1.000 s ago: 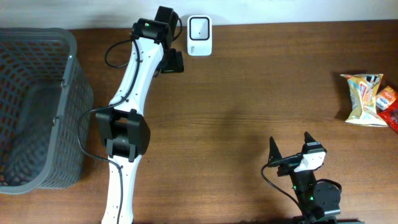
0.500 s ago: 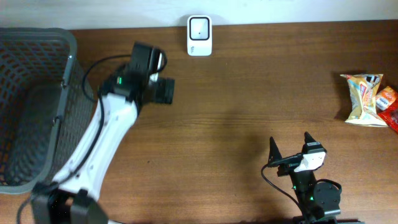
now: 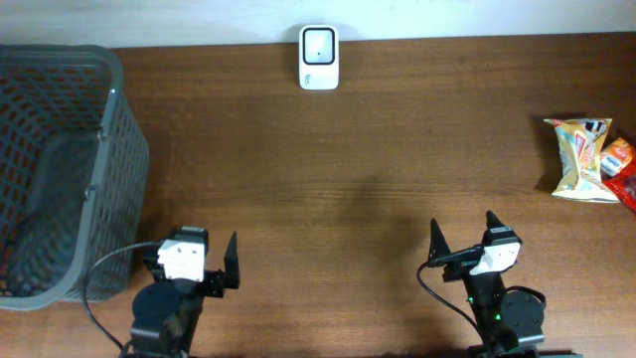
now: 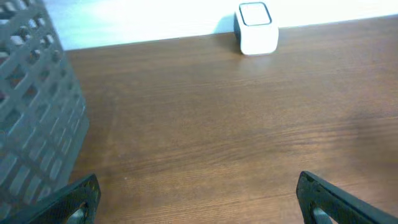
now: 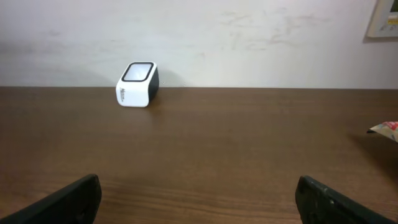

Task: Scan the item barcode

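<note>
So both arms sit low at the near edge of the wooden table [image 3: 397,149], one on each side. The left gripper [image 4: 199,198] has its fingers [image 4: 79,194] spread wide with nothing between them, just bare wood. Same deal with the right gripper [image 5: 199,194]: fingers spread wide apart and not touching anything.

The item to scan looks like a crinkly yellow and white snack bag [image 3: 580,158], lying flat way over at the right edge of the table. It's well apart from both grippers. A couple of red and orange packets [image 3: 623,167] lie right up against it, partly cut off by the frame. The print is too small to spot a barcode.

The white barcode scanner [image 3: 319,44] stands at the far edge of the table against the wall [image 5: 249,37], roughly mid-table, with its dark window facing up. A big grey mesh basket [image 3: 109,149] takes up the left side, just beside the left arm.
</note>
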